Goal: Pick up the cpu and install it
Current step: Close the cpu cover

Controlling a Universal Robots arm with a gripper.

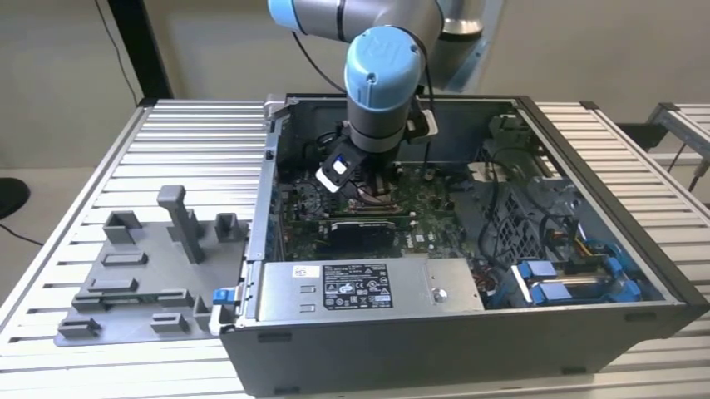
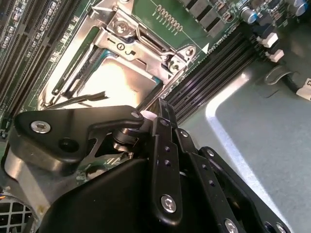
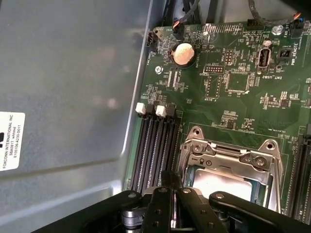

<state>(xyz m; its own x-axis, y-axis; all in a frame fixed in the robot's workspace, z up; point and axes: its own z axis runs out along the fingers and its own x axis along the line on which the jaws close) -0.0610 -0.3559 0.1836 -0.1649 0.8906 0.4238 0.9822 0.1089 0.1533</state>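
The cpu, a pale silver square, lies flat inside the metal socket frame on the green motherboard. The first wrist view also shows the cpu within the socket frame. My gripper hangs just above the socket's edge with its black fingers drawn together and nothing between them. In the first wrist view the gripper sits between the memory slots and the socket. In the exterior view the gripper reaches down into the open computer case, over the board's middle.
A power supply box fills the case's near side. Blue drive brackets and cables sit at the exterior view's right. Grey fixture blocks stand on the slatted table outside the case. Black memory slots border the socket, and a coin battery sits well away from it.
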